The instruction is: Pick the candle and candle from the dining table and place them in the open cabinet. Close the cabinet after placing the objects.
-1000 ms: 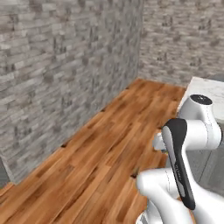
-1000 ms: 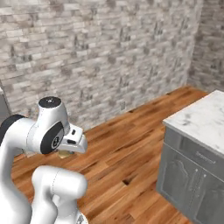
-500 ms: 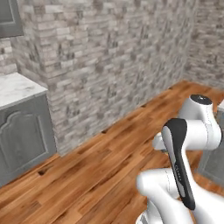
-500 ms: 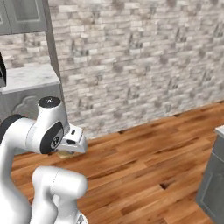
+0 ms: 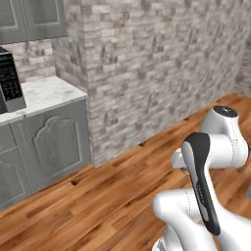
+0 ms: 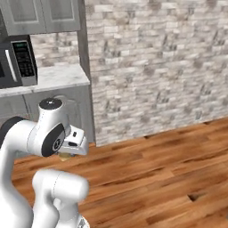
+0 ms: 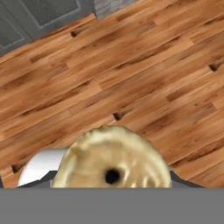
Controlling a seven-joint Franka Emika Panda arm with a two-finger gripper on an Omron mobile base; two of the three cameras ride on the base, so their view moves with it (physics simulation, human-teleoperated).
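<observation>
One candle (image 7: 114, 165) in tool (image 7: 114, 186)

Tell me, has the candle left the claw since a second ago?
No: the tan candle sits at the claw now; the earlier pictures show it there too.

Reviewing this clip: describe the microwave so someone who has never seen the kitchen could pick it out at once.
Start at the grey stone-brick wall and follow it left to the grey panelled base cabinets with a white marble counter. The black microwave stands on that counter beneath the grey wall cabinets. It is the single dark, boxy thing there, with a keypad panel and small green display on its right side.
</observation>
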